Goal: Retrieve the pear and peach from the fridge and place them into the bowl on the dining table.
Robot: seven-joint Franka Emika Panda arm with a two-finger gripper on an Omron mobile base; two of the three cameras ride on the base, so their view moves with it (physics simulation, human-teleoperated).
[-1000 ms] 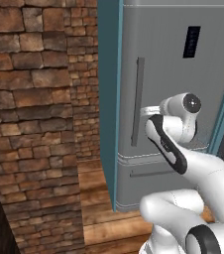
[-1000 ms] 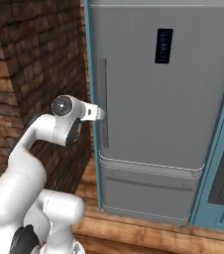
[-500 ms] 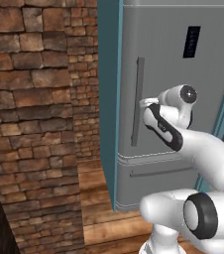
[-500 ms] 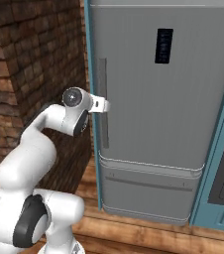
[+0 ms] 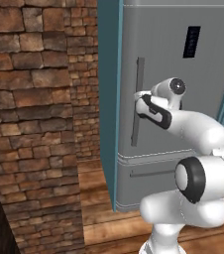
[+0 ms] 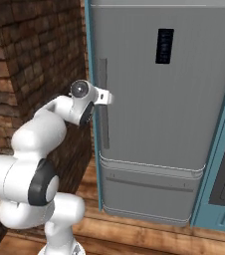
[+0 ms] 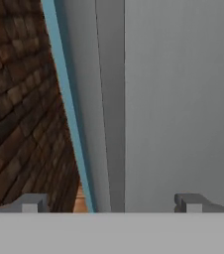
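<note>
The gripper (image 7: 109, 203) has closed in on the fridge (image 5: 183, 124) handle (image 5: 138, 101), jaws spread wide either side; door's still shut.

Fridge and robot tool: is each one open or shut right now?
fridge: both doors shut, nothing inside visible.
handle: upright on the upper door, not gripped.
display panel: dark.
tool: open, fingers wide apart, right at the handle, holding nothing.
</note>
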